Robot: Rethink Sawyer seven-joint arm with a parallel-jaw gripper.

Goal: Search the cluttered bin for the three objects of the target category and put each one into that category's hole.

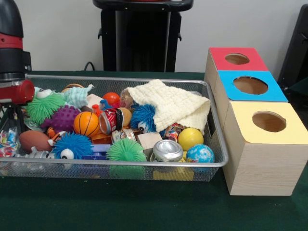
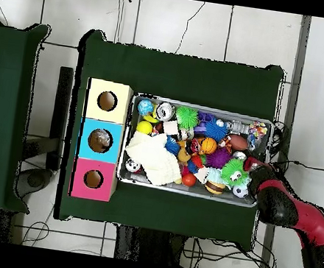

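Observation:
The wire mesh bin [image 1: 144, 165] sits on the green table, full of toys; it also shows in the overhead view [image 2: 179, 193]. My gripper [image 1: 12, 120] hangs from the red and black arm over the bin's left end in the front view. In the overhead view the gripper [image 2: 252, 167] is at the bin's right end. A wrinkly clear packet [image 1: 7, 139] with coloured bits lies right under it, and I cannot tell whether they touch. Another clear packet [image 1: 173, 130] lies partly hidden between the blue fuzzy ball and the yellow ball. A third packet is not visible.
Three wooden boxes with round holes stand right of the bin: red top [image 1: 238, 58], blue top [image 1: 250, 85], yellow top [image 1: 268, 121]. A white cloth [image 1: 168, 103] covers the bin's back right. A crushed red can [image 1: 111, 120], a basketball [image 1: 86, 124] and spiky balls crowd the bin.

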